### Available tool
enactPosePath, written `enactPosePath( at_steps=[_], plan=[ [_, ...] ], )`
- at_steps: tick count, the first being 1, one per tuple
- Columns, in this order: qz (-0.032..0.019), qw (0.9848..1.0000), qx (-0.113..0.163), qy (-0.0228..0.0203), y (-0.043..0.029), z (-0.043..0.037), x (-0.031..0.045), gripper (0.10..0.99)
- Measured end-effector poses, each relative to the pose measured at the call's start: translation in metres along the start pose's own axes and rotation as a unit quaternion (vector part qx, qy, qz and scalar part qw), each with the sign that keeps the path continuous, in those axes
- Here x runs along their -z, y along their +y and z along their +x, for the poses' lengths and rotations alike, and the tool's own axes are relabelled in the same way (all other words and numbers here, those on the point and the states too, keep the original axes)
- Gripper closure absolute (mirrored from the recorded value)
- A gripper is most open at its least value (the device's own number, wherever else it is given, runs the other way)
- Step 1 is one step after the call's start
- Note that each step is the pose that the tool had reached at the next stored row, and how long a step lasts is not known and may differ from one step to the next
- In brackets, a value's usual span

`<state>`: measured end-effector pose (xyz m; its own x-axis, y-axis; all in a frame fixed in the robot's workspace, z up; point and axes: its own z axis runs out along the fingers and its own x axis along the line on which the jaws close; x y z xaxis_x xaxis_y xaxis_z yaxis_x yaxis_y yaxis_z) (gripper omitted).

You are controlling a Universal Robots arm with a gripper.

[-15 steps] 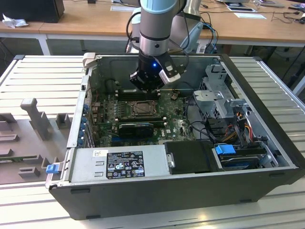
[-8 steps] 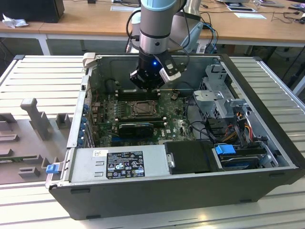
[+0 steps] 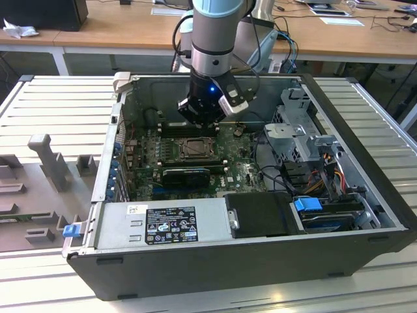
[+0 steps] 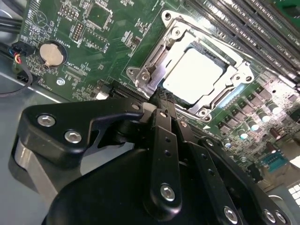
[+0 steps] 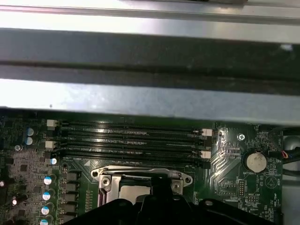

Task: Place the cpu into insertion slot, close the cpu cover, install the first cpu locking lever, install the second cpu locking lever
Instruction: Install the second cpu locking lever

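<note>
cpu (image 4: 193, 75) sits in the insertion slot (image 4: 220, 96) under the cpu cover (image 4: 157, 70); gripper (image 4: 161, 101) pinched narrow, holding nothing.

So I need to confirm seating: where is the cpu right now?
In the second wrist view the cpu lies in the insertion slot on the green board, framed by the cpu cover, just beyond the gripper.
</note>
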<state>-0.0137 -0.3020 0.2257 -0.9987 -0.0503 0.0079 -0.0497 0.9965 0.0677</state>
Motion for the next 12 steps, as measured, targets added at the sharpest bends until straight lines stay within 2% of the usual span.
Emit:
enactPosePath(
  at_steps=[4, 12],
  plan=[
    [0.0000, 1.0000, 0.000, 0.0000, -0.0055, 0.0003, 0.0004, 0.980],
    [0.0000, 1.0000, 0.000, 0.0000, -0.0083, 0.0005, 0.0069, 0.980]
  ],
)
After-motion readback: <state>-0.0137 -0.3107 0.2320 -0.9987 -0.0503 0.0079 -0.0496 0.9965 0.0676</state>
